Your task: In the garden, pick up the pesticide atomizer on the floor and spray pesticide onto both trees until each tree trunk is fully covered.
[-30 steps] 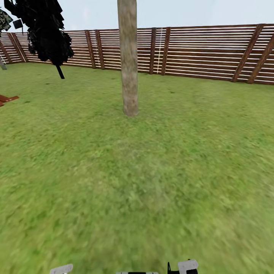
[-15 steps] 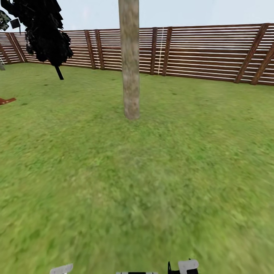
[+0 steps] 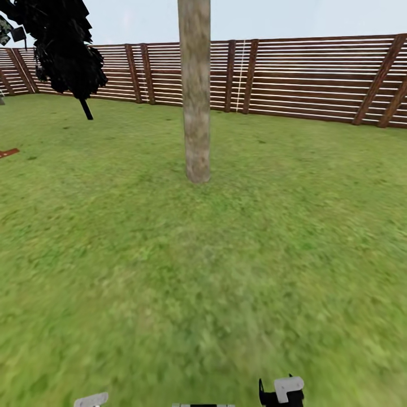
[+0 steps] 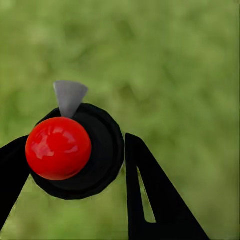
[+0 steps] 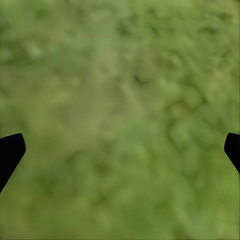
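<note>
1. The pesticide atomizer (image 4: 75, 150) sits clamped in the left jaws, red cap showing
2. Likely light, rigid, slick plastic; grip its body
3. Right jaws (image 5: 120, 150) spread wide, empty
4. Tree trunk (image 3: 196, 102) ahead on the lawn (image 3: 226, 271)

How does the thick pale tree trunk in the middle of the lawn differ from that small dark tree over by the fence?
The thick, mottled grey-brown tree trunk stands upright and bare, running out of the picture's top; the small tree with black foliage has a thin dark stem that leans. The trunk looks far wider and stands nearer the camera; the small tree stands farther off, before the brown slatted fence. Both rise from the green grass lawn.
</note>
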